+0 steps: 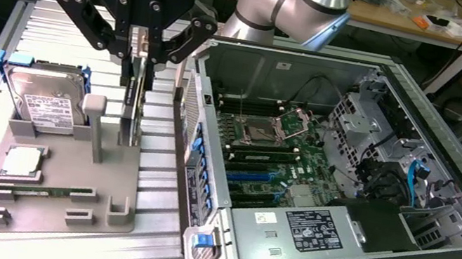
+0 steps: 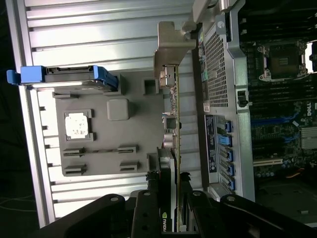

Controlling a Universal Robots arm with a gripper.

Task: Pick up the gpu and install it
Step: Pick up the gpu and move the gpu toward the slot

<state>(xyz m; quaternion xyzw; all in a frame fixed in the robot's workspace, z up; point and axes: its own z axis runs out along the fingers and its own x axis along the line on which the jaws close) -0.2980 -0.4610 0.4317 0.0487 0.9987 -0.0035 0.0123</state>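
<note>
Black pincer (image 1: 142, 57) grips the gpu (image 1: 131, 112), which hangs edge-on over the grey tray (image 1: 107, 186) on the slatted surface (image 1: 144, 246), just beside the open computer case (image 1: 265, 71).

Hemmed in close: gray post (image 1: 93, 112) and hard drive (image 1: 46, 100) on the exterior view's left of the gpu (image 1: 133, 101), case wall (image 1: 190, 104) just beside on its right. Wide open above the desk (image 1: 39, 31) slats and over the motherboard (image 1: 276, 144); cluttered by cables (image 1: 384, 178) farther right.

"ROBOTIQ" on the tool (image 1: 141, 58) body; "NVIDIA" mark on the gpu (image 2: 166, 166).
</note>
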